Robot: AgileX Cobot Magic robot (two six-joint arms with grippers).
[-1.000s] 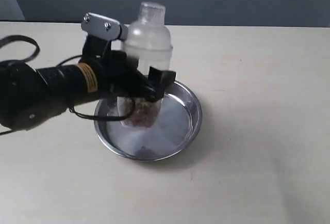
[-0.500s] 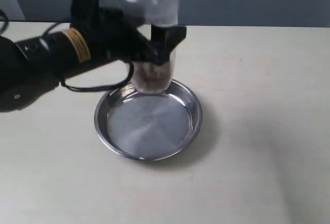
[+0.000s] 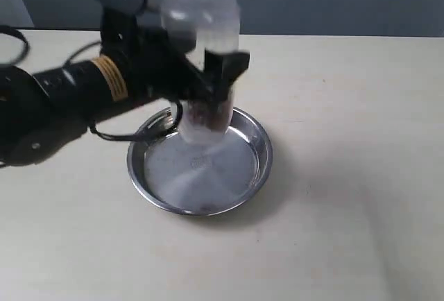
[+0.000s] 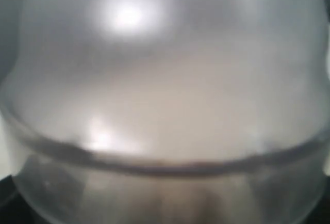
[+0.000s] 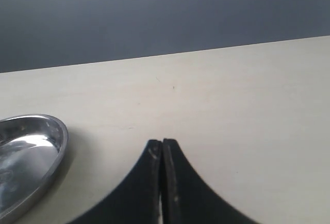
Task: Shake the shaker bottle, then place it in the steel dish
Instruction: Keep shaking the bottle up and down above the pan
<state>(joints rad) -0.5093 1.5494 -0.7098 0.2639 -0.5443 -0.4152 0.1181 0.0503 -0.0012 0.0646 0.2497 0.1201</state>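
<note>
- left pincer (image 3: 205, 82) clamped round the shaker bottle (image 3: 200, 16), which hangs blurred above the steel dish (image 3: 261, 150): shaking seems under way, placing not yet done.
- right pincer (image 5: 162, 154) closed, empty, near the dish.
- dish holds nothing; only its low rim to clear, open surface (image 3: 347, 190) around.

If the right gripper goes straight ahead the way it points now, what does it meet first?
Probably only the table, then the dark wall behind it; the steel dish lies aside from its line. Depth is unclear.
</note>
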